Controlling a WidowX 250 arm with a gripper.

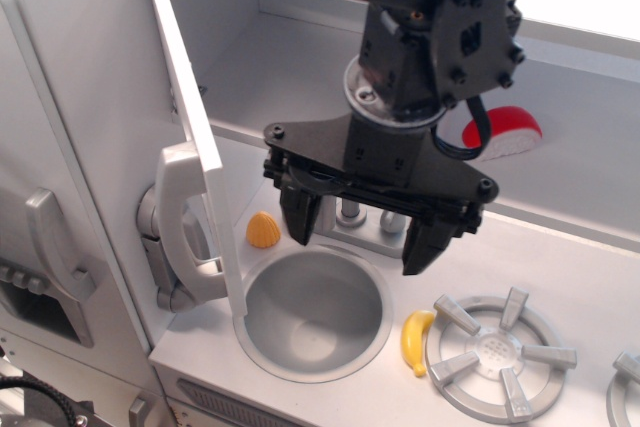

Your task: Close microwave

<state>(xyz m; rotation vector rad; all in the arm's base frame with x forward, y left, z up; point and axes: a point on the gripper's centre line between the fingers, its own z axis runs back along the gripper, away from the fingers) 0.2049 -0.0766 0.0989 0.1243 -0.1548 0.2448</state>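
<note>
So right now I've got the end effector (362, 237) hanging over the round sink (312, 359), fingers spread wide and holding nothing. The microwave door (190, 137) is swung out toward me on the left, edge-on to the camera, with its handle (180, 222) sticking off the near side. The end effector sits to the right of that door, near it but not touching as far as I can see.

What worries me: I can't really judge depth from this one view, so I could push and miss the panel, or clip the handle instead of the flat face. Pushing near the handle edge at a bad angle might let a finger slide off or snag behind the handle. The faucet (352, 215) is right behind the fingers too, plus an orange shell-shaped toy (264, 231) and a banana (415, 342) on the surface, easy to knock if I swing low.
</note>
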